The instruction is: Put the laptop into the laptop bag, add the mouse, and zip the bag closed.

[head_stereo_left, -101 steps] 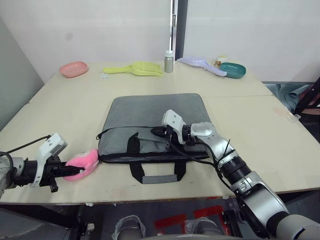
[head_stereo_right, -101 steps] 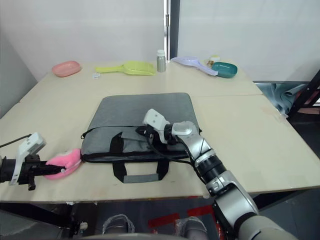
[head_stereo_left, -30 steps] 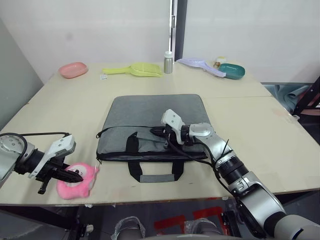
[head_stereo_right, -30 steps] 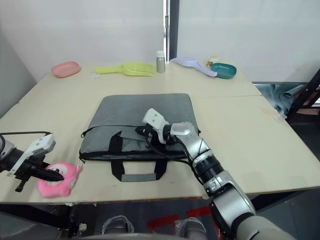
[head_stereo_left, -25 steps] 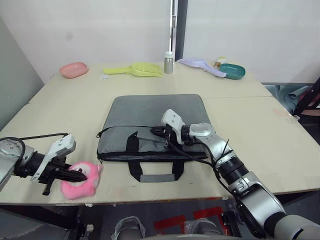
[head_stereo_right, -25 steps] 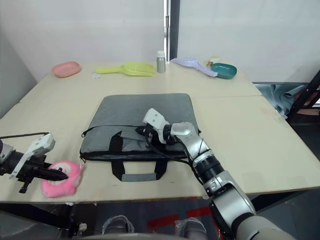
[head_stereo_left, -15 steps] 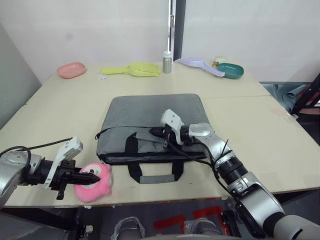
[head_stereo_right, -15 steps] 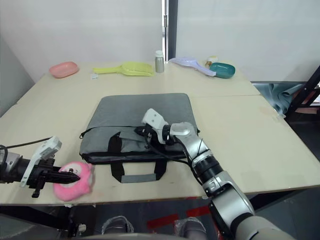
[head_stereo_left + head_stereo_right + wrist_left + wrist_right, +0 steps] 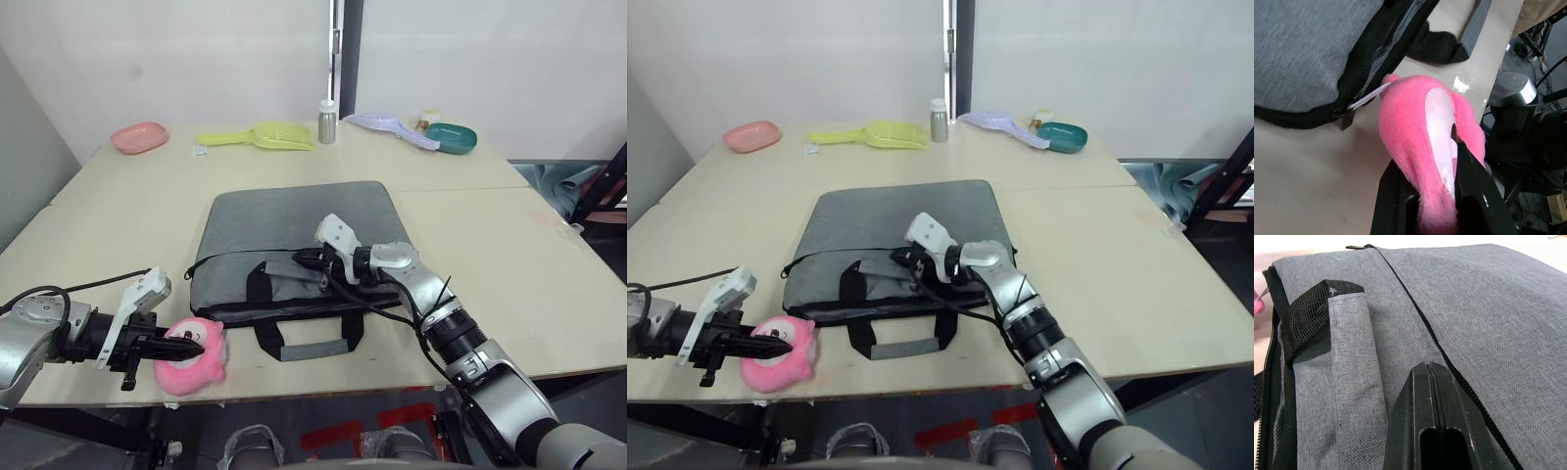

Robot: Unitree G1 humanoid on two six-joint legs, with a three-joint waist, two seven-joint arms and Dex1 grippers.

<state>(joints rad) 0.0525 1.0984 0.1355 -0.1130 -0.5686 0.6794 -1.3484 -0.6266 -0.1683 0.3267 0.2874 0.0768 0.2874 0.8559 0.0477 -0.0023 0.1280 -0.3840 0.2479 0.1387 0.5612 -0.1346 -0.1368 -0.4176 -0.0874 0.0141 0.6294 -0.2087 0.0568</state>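
Two grippers busy: left gripper (image 9: 174, 345), lower left of frame, is clamped on a pink toy (image 9: 195, 354) at the table (image 9: 509, 245) front edge, just beside the bag's near left corner. Right gripper (image 9: 307, 259), fingers pressed together, rests on the bag (image 9: 294, 220) mid-frame, near the zipper line (image 9: 1415, 323); whether it pinches anything, cannot tell. Bag lies flat in frame centre, handles (image 9: 309, 345) toward the front edge. Laptop and mouse aren't visible; likely the laptop is already inside.

Step looks like the zip-closing stage, with the right holding the bag steady. Next move calls for pulling the toy, tied to the zip pull, further along the front edge to finish closing the zip.

Versus 3.4 s ago: left arm has swung in, toy moved rightward along the front edge, closer to the bag. Right gripper stays put.
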